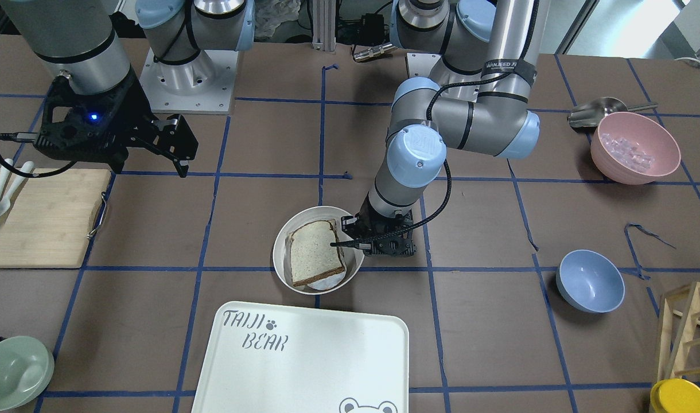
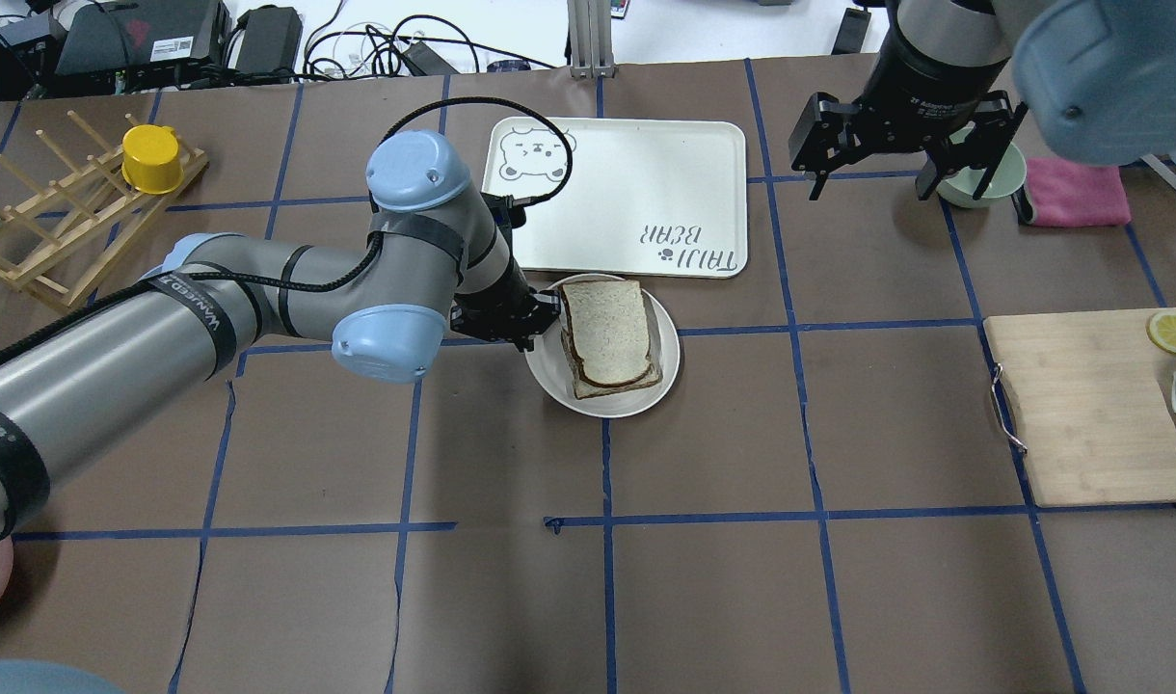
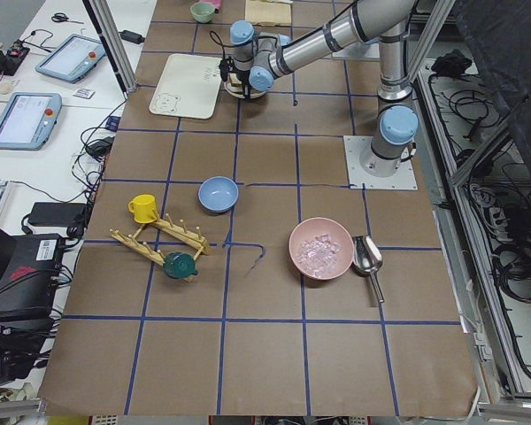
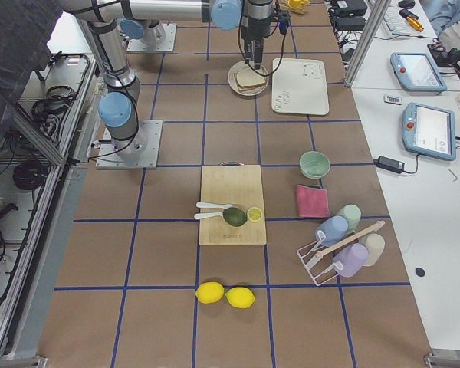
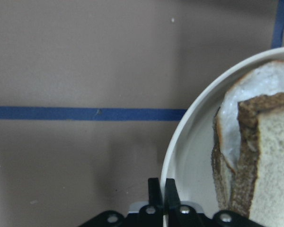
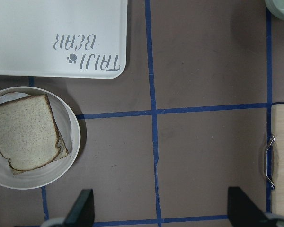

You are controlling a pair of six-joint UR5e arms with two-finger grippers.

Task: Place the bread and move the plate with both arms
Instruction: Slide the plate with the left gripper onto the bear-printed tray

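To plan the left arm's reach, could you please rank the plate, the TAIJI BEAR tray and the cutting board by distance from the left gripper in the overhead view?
1. The plate, touching: the left gripper pinches its rim.
2. The TAIJI BEAR tray, just beyond the plate.
3. The cutting board, far toward the robot's right.

We see a brown paper-covered table [image 2: 704,598] gridded with blue tape lines. A round cream-white shallow plate [image 2: 549,381] carries a white bread slice with a dark brown crust [image 2: 607,333]. A cream rectangular tray [image 2: 627,173] bears grey "TAIJI BEAR" lettering and a bear face. The grey metal left arm [image 2: 260,289] and right arm [image 1: 69,40] have light-blue joint caps. We note that the left gripper [image 2: 542,326] and right gripper [image 2: 874,183] are black.
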